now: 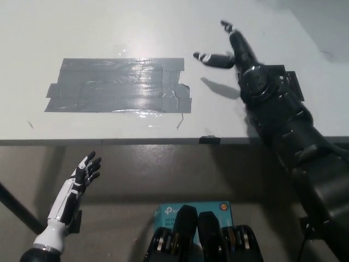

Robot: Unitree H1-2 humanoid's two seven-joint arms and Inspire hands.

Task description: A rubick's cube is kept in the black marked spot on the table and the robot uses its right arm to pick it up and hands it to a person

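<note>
Head view, single frame. The left hand (80,183), white with dark fingers, hangs below the bench edge at the lower left, off the bench surface. Its fingers are spread apart and it grasps nothing.

Up and to the right of the left hand, a wide patch of grey tape (119,85) lies flat on the white bench (82,27). The patch is made of several overlapping strips, glossy with glare along its middle, and one loose end curls off at its lower right corner. It sits well to the left of the right hand.

A small dark clip or tab (210,140) sits on the near bench edge, below the right hand and to the lower right of the tape patch.

On the floor beneath the bench edge, a teal box (169,210) with a small round logo shows partly, well below both the tape and the right hand.

The right hand (229,52), black, reaches over the bench at the upper right, raised off the surface, with its shadow falling on the bench just below it. The hand is released: fingers are splayed, one pointing left and another pointing up and away, with nothing between them. The black marked spot (289,82) lies just right of and below the hand, largely covered by the right forearm.

The rubick's cube appears nowhere in this frame: neither in the right hand nor on the marked spot.
</note>
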